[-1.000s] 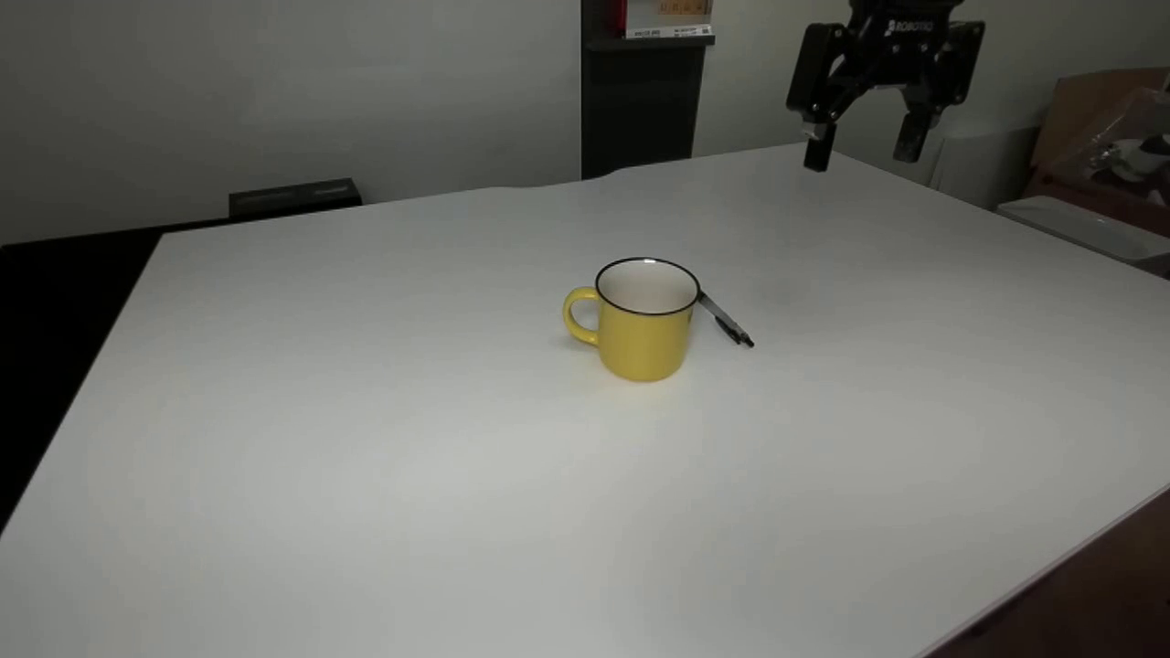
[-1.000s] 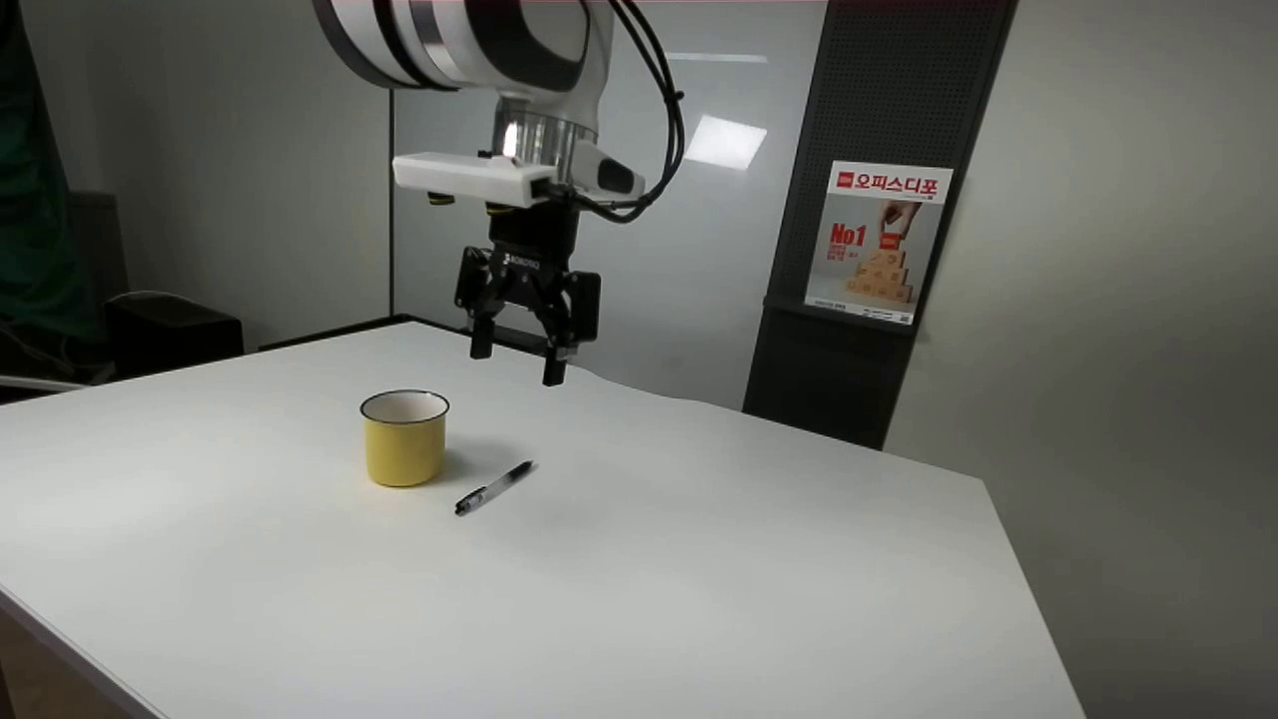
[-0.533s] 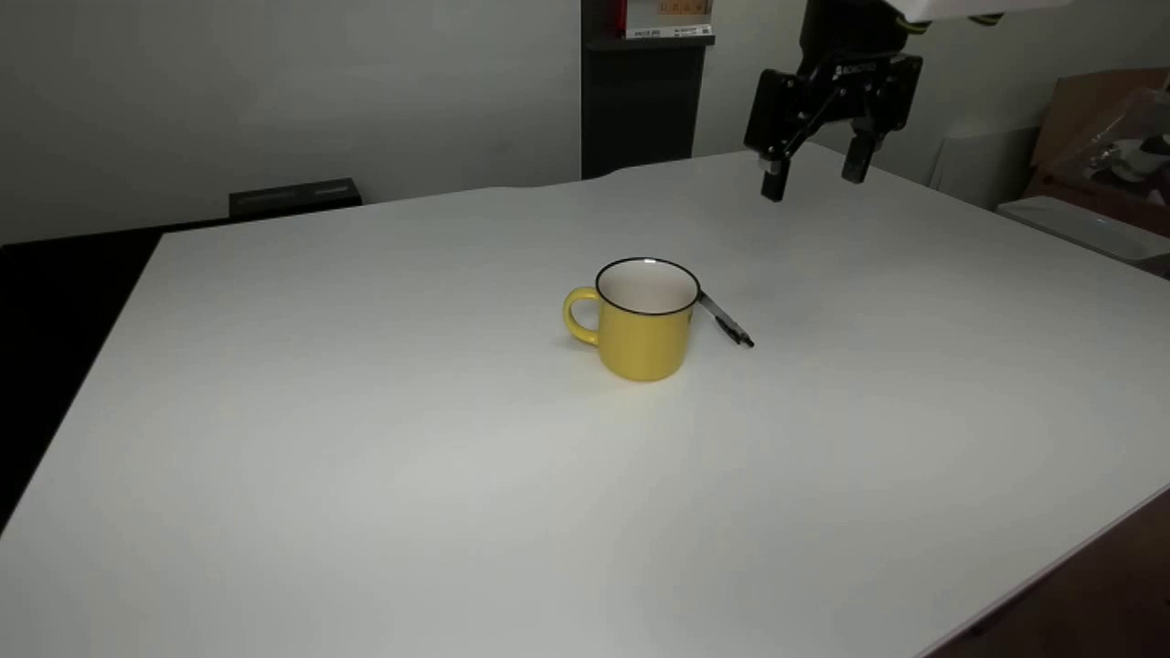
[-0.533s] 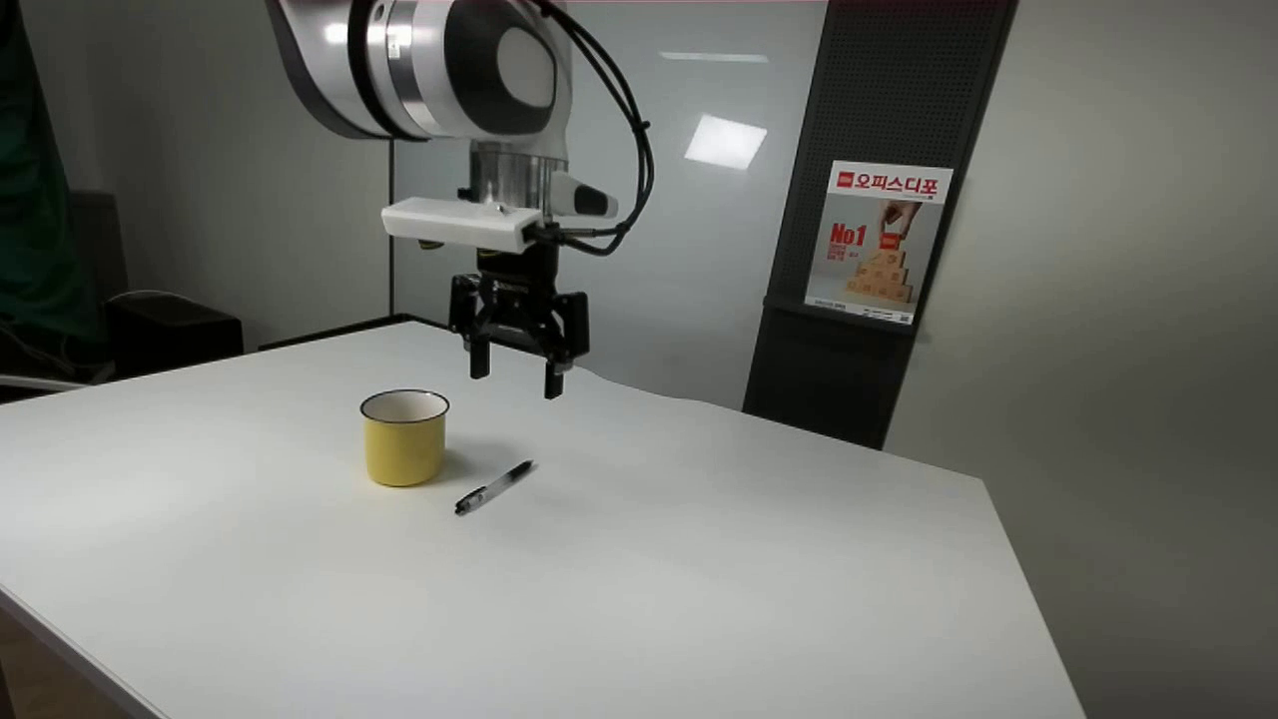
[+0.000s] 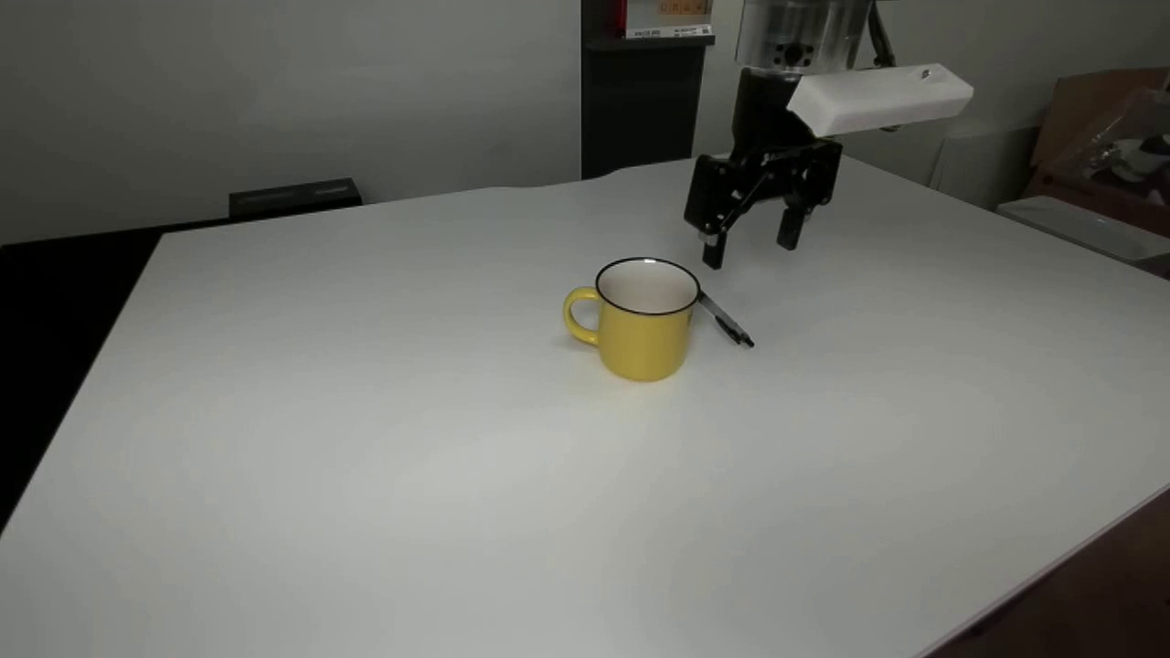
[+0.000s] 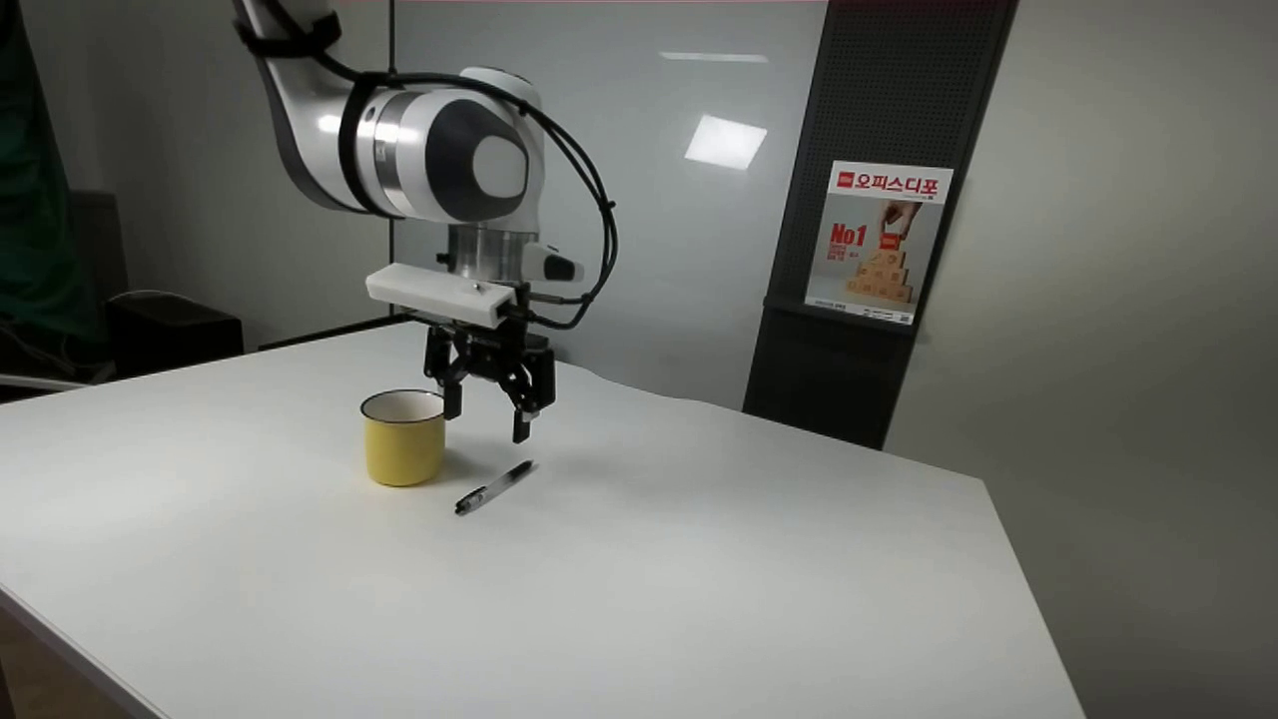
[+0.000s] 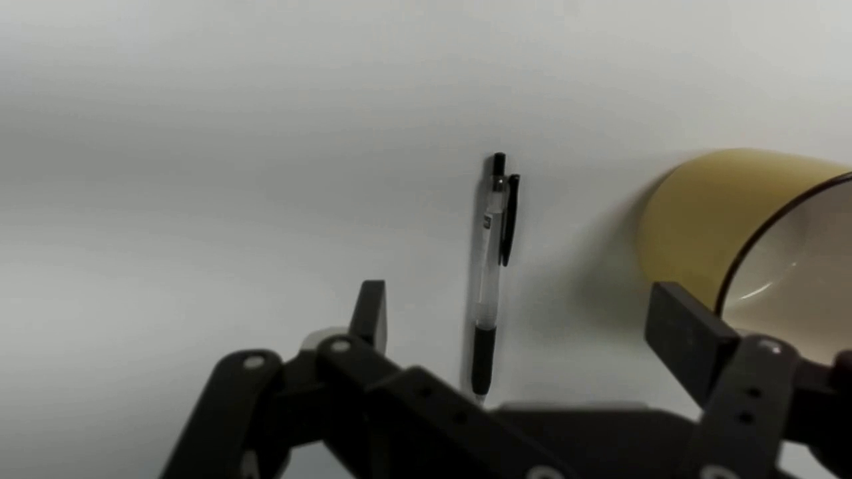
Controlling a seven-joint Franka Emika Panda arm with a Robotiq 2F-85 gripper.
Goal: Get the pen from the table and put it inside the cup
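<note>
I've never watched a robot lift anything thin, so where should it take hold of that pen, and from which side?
Probably around its middle, from straight above: the pen lies flat on the table with the cup beside it. The open hand is turned to close across the pen's thin width.

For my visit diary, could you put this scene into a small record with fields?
Surface: large, flat, white table
Container: round, yellow, dark-rimmed mug, white inside, standing upright
Item to move: slim, clear and black pen, lying on the table, apart from the mug
Grasping part: black, two-fingered gripper, open, hovering above the table, holding nothing
Progress: pen neither gripped nor in the mug
Backdrop: rectangular poster with red lettering, on a tall, dark panel
</note>
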